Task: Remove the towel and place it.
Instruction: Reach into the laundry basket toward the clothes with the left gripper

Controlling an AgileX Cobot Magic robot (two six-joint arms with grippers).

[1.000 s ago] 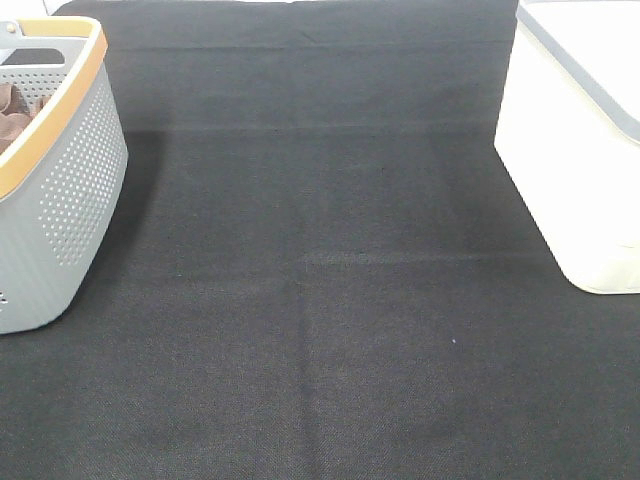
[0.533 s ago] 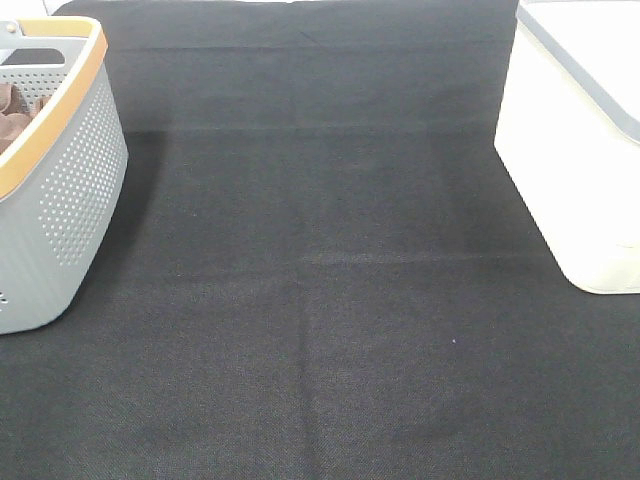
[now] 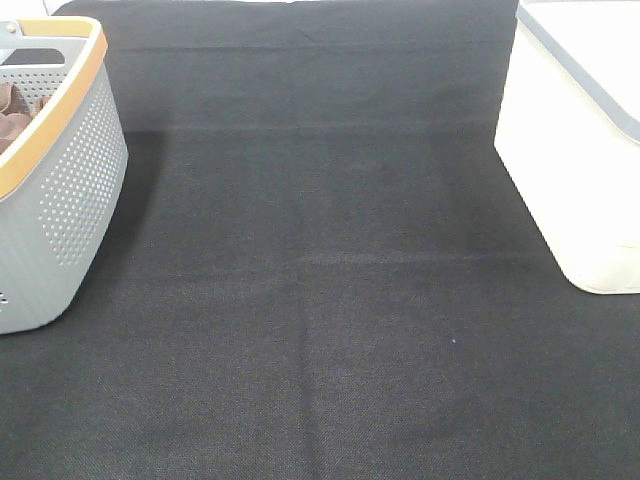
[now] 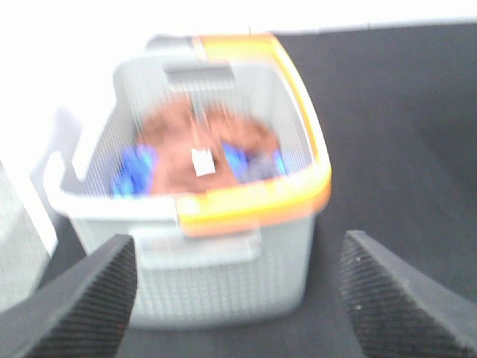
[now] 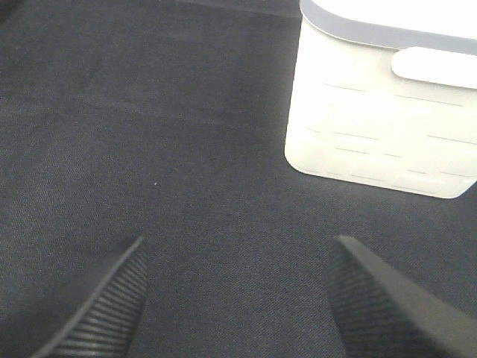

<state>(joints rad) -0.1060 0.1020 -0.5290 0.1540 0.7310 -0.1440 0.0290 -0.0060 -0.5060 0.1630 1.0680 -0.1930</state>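
- Currently at the reach-in step: the reddish-brown plush microfibre towel is not yet grasped. It lies crumpled inside the grey perforated plastic basket with an orange rim, on top of the heap.
- The small white label on the towel faces up, near the middle of the basket.
- A bright blue cloth shows beside the towel in the same basket. The view is blurred, so folds and hem cannot be read.
- State of the left gripper: fingers spread wide, nothing between them. It is outside the basket, facing its wall, clear of the towel.
- State of the right gripper: fingers wide and empty, over the black woven mat, well apart from the basket. It is near the white plastic bin with a grey rim.
- Neither arm shows in the high view.
- Next move, as judged: the left gripper must clear the orange rim, descend near the label and pinch a raised fold of towel only, leaving the blue cloth. Then lift until the hem clears the rim.
- The placement spot is not named; the open mat beside the basket seems likely.
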